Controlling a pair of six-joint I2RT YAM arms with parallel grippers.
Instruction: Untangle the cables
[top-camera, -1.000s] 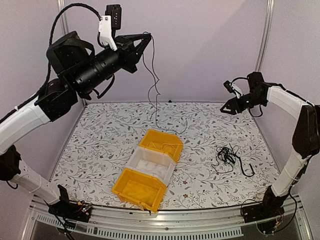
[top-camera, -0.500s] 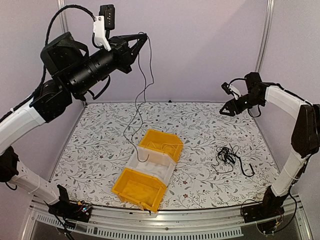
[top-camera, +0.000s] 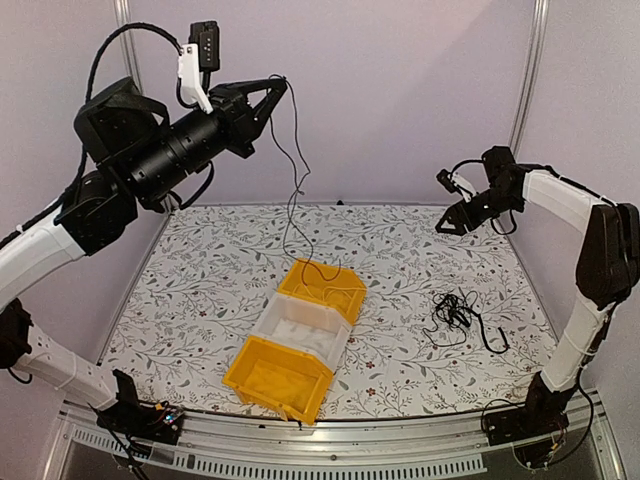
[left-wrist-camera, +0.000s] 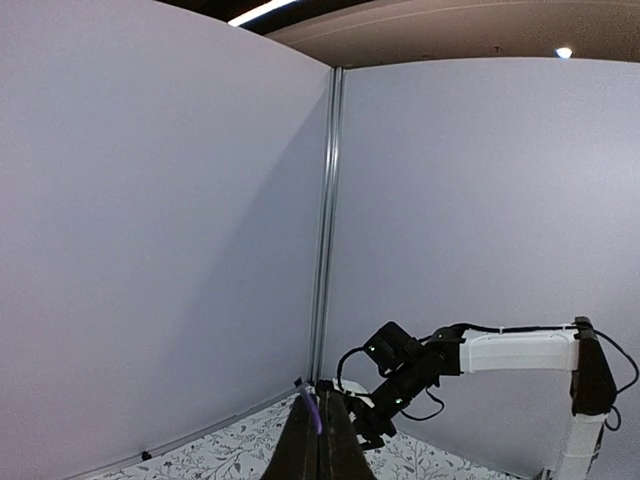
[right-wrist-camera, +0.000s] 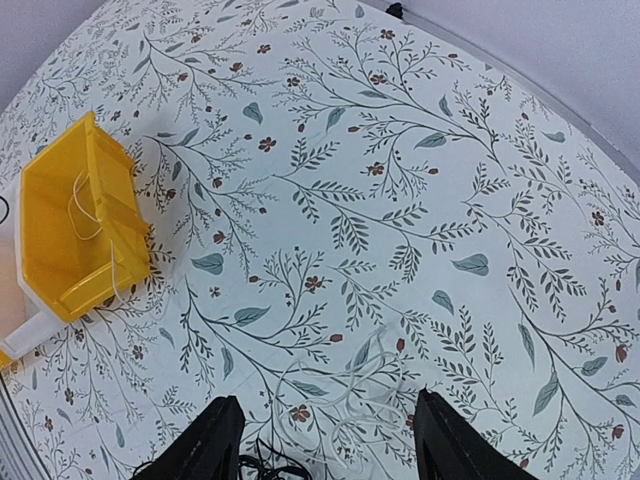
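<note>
High at the upper left, my left gripper (top-camera: 283, 82) is shut on a thin black cable (top-camera: 299, 172). That cable hangs down, and its lower end loops at the far yellow bin (top-camera: 340, 272). In the left wrist view the fingers (left-wrist-camera: 305, 450) are pressed together with a short bit of cable at their tips. A tangle of black cables (top-camera: 458, 312) lies on the table at the right. My right gripper (top-camera: 447, 218) hovers open above the table, well clear of the tangle. In the right wrist view, pale cables (right-wrist-camera: 370, 390) and black cables (right-wrist-camera: 260, 465) lie below it.
Three bins stand in a diagonal row mid-table: the far yellow one, a clear white one (top-camera: 268, 318) and a near yellow one (top-camera: 270, 392). In the right wrist view the yellow bin (right-wrist-camera: 50, 260) holds a pale cable (right-wrist-camera: 75, 205). Walls close the back and sides.
My left arm has shifted leftwards with the black cable, which swung left and back; its lower end now hangs at the far yellow bin. The right gripper has edged slightly left.
</note>
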